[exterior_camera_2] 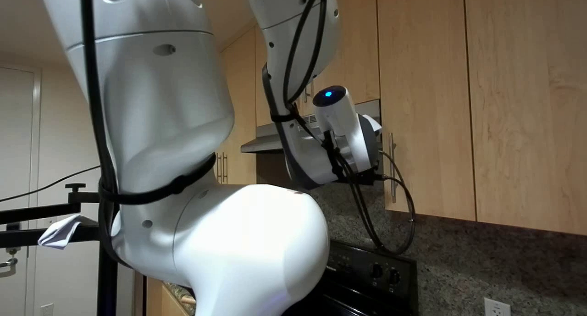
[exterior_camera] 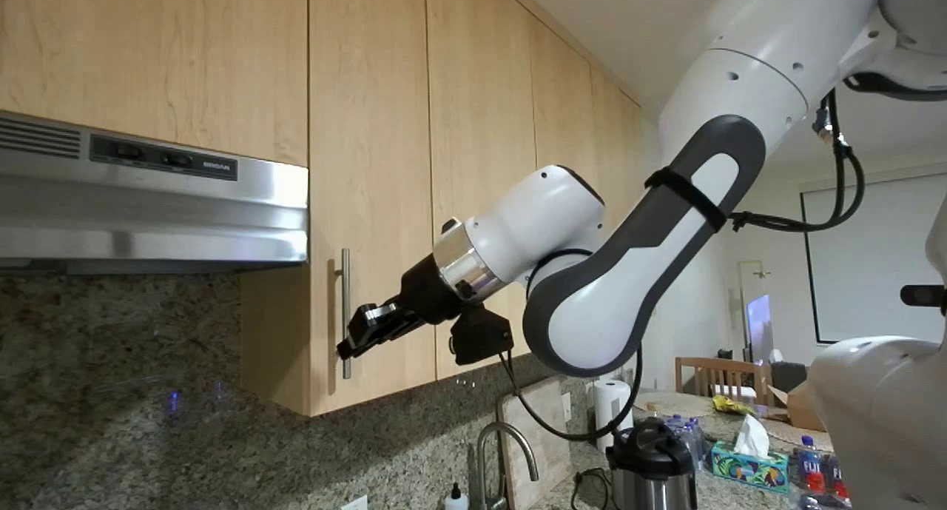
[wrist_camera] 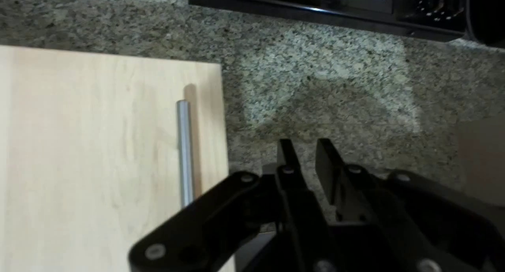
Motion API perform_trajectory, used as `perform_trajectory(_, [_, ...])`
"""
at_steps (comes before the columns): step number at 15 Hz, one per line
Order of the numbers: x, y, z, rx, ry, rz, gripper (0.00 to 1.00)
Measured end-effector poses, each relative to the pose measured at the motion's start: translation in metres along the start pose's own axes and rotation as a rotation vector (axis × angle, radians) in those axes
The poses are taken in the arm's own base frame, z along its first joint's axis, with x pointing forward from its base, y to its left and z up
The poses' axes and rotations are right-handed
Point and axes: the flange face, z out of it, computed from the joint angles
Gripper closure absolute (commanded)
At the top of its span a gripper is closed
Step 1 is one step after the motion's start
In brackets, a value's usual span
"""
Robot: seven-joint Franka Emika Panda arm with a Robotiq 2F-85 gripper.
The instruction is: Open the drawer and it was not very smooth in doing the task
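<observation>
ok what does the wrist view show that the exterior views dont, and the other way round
Only the wrist view shows the narrow gap inside the black two-finger gripper, with nothing held in it.

Only the exterior views show the white-and-grey robot arm and, in an exterior view, the curved silver-coloured metal faucet.

Shared by the wrist view and both exterior views: the tall light-wood cabinet door, its slim silver metal bar handle (only part of it in the wrist view) and the speckled granite backsplash.

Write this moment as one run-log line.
door: closed | handle: ungripped | gripper: partly open, empty, beside handle
</observation>
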Motion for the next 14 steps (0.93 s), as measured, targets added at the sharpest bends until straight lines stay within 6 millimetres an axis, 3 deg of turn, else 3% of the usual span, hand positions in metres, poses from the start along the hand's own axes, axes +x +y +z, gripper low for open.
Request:
perform_trajectory(3, [0.016,0.036,-0.018,-0.117,0.047,0.08,0.3])
perform_trajectory(7, [0.024,0.045,-0.028,-0.192,0.065,0.088,0.04])
perform_trajectory(14, [0.037,0.034,-0.02,-0.231,0.05,0.114,0.0])
